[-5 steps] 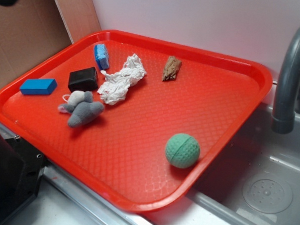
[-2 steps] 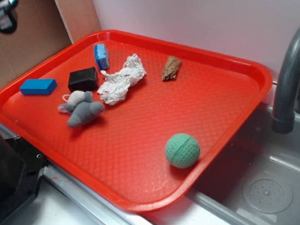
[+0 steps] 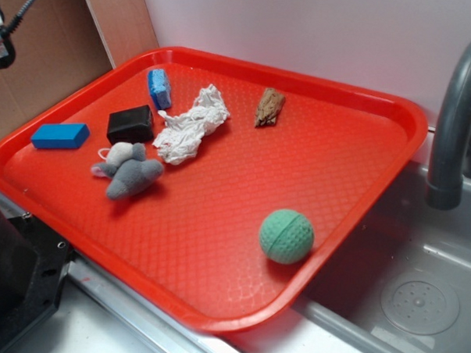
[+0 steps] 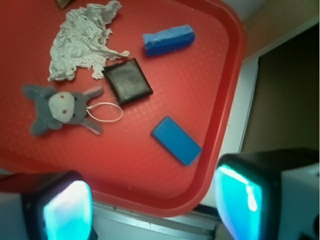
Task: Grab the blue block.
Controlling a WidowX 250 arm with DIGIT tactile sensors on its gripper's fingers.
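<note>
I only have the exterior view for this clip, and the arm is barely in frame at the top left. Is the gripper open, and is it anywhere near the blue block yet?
Observer: On the wrist view the gripper is open; both fingers are spread wide with nothing between them.
Operator: Where's the block relative to them?
Observer: The blue block lies flat on the red tray, above the gap in that picture, untouched.
Operator: Anything crowding it?
Observer: The black block is the nearest item, apart from it. The stuffed toy has a thin white loop pointing toward the block but short of it.
</note>
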